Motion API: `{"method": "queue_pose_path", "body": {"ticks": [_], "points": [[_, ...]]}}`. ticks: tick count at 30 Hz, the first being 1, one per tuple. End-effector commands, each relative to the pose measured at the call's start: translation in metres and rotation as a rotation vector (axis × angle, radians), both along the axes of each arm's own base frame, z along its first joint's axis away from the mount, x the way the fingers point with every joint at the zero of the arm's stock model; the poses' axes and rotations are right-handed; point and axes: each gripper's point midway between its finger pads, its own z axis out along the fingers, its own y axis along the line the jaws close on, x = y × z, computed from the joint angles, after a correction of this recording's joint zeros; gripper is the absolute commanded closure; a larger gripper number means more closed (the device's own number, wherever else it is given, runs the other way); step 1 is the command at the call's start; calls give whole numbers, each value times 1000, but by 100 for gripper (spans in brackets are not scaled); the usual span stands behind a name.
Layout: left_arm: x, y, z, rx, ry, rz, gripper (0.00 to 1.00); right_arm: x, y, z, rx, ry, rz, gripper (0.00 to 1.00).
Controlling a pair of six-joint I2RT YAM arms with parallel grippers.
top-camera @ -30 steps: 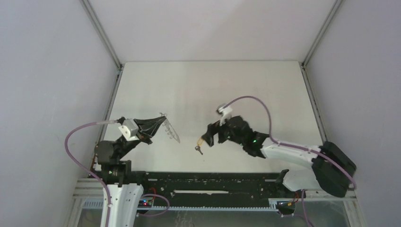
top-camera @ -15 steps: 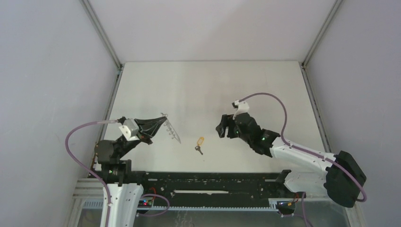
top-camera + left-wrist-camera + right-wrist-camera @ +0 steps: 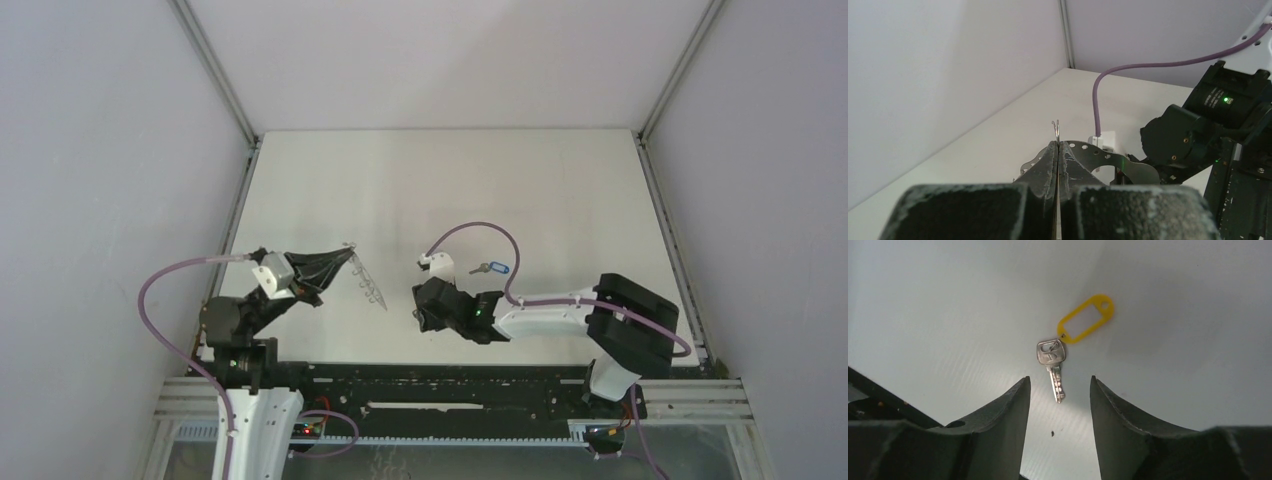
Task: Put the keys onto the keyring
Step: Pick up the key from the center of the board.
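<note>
At the left of the table (image 3: 400,190), the left gripper (image 3: 345,255) was clenched on the keyring (image 3: 368,283), its two dark fingers (image 3: 1045,165) pressed flat together with the thin wire of the ring caught between them. Seen from overhead, the keyring stood edge-on and clear of the surface, running as a pale strip from the fingertips down toward the near edge. The left wrist camera showed a short loop of wire rising just above the closed tips and a curved metal band pierced with small holes spreading to the right behind them. Near the middle of the table, the right gripper (image 3: 1059,378) pointed down at the surface with its fingers apart and nothing between them but bare air. Directly under it lay the yellow-tagged key (image 3: 1052,362), flat on the table, its silver blade pointing toward the gap between the fingertips and its yellow tag (image 3: 1086,319) stretched away on the far side; neither finger touched it. From overhead this key was hidden under the gripper's black body. Just to the right and slightly farther back, the blue-tagged key (image 3: 490,268) rested on the table close beside the right arm's purple cable (image 3: 470,228), apart from both the gripper and the keyring.
</note>
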Motion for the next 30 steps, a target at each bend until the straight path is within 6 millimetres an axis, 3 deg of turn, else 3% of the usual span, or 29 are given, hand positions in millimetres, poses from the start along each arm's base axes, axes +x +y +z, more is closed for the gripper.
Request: {"method": "queue_pose_path", "body": {"ticks": [1, 10, 21, 30], "points": [[-12, 0, 33, -8, -79, -1, 100, 12, 26, 22, 88, -53, -56, 44], [-12, 1, 35, -7, -79, 3, 100, 18, 37, 4, 27, -91, -82, 49], [-12, 1, 35, -10, -72, 4, 100, 25, 35, -9, -22, -110, -106, 53], [-13, 1, 34, -10, -67, 5, 100, 28, 36, -12, -27, -118, -105, 66]]}}
